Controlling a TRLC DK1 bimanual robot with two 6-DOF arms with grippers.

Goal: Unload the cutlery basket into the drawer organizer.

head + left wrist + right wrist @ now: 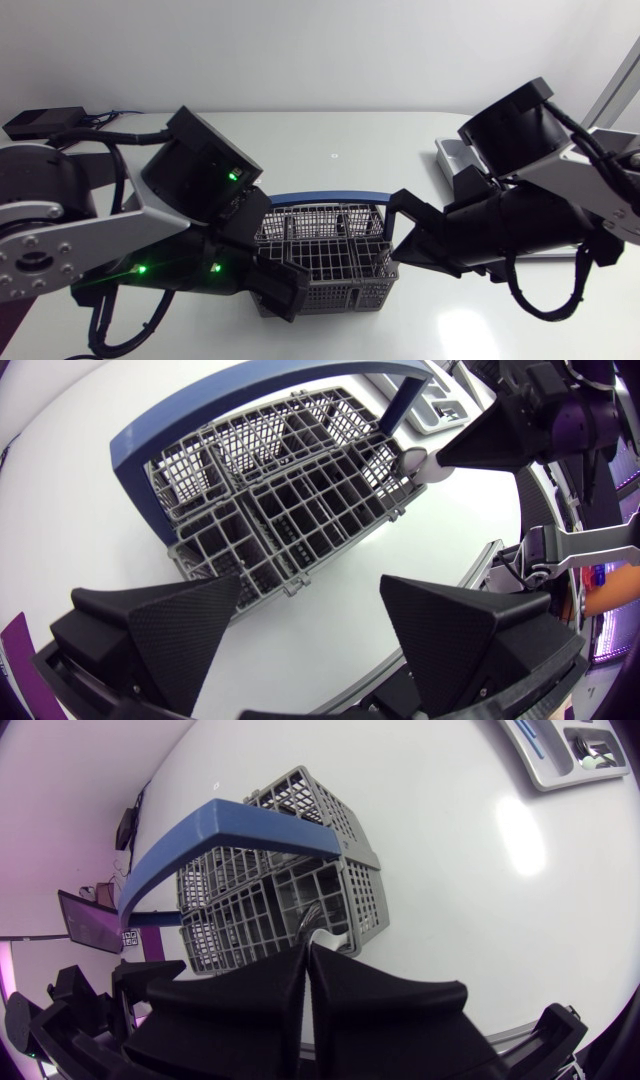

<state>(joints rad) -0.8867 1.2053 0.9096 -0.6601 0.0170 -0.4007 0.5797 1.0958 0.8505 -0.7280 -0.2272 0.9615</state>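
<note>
The grey cutlery basket [330,262] with its blue handle [320,196] stands at the table's middle. My right gripper [393,252] is at the basket's right end. In the left wrist view its fingers are shut on the silver end of a piece of cutlery [414,461] that sticks up from a compartment. In the right wrist view the right gripper [306,948] has its fingers pressed together just above the basket [270,890]. My left gripper [320,630] hangs open at the basket's near left corner, holding nothing. The drawer organizer [560,750] lies to the right, partly hidden in the head view.
A black box [45,120] with cables sits at the back left. Both arms crowd the basket from either side.
</note>
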